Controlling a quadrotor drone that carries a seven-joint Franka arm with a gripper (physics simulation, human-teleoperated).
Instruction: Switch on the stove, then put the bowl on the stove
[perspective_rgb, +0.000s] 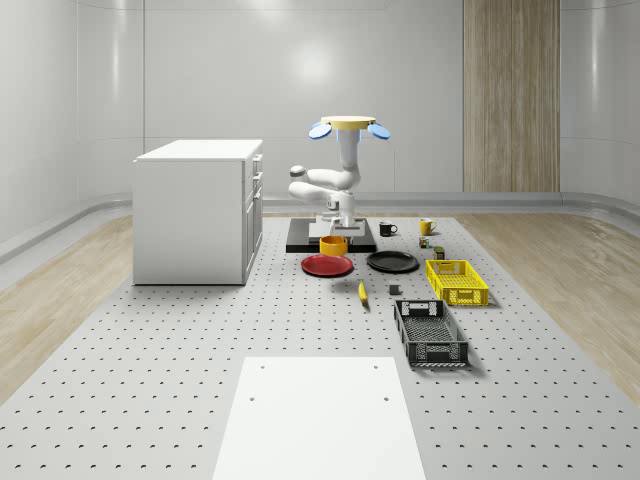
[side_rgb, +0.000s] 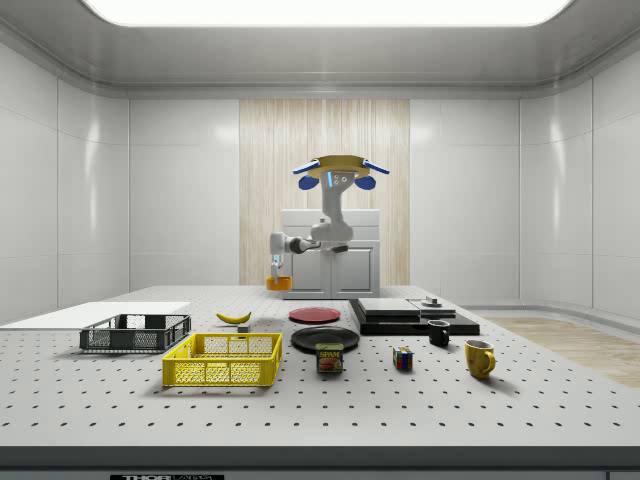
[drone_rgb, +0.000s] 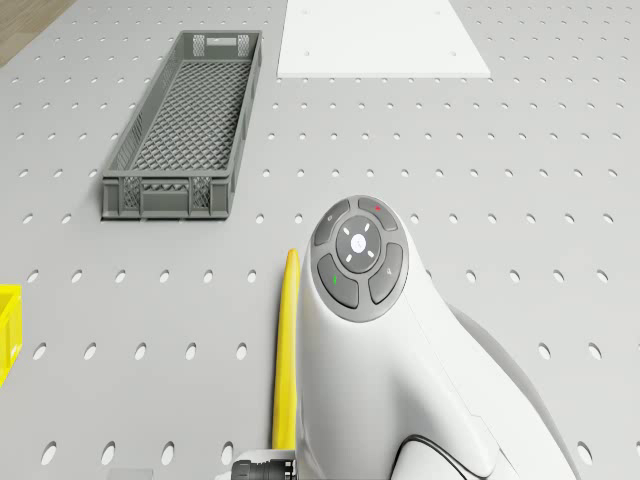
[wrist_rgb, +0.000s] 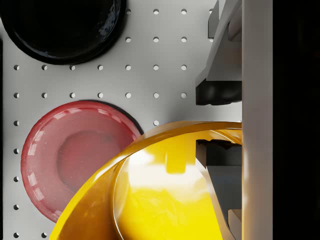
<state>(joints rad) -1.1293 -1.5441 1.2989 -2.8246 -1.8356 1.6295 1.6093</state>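
Observation:
The orange-yellow bowl (perspective_rgb: 333, 244) (side_rgb: 279, 283) hangs in the air by the near edge of the red plate. It is partly over the red plate (perspective_rgb: 327, 265) (wrist_rgb: 70, 155). My gripper (perspective_rgb: 335, 232) (side_rgb: 278, 268) (wrist_rgb: 218, 125) is shut on the bowl's rim (wrist_rgb: 150, 190), one finger (wrist_rgb: 217, 92) outside and one inside. The drone (perspective_rgb: 348, 126) (side_rgb: 335, 170) hovers high above the stove's near edge with the arm (drone_rgb: 390, 350) reaching down. A small knob (side_rgb: 432, 302) sits on the stove; I cannot tell its state.
A black plate (perspective_rgb: 392, 262) (wrist_rgb: 60, 25) lies beside the red one. A banana (perspective_rgb: 362, 290) (drone_rgb: 288, 350), yellow crate (perspective_rgb: 456, 281), grey crate (perspective_rgb: 430, 333) (drone_rgb: 180, 130) and white slab (perspective_rgb: 318, 415) lie nearer the front. A white cabinet (perspective_rgb: 200, 210) stands left; two mugs (perspective_rgb: 388, 229) sit behind.

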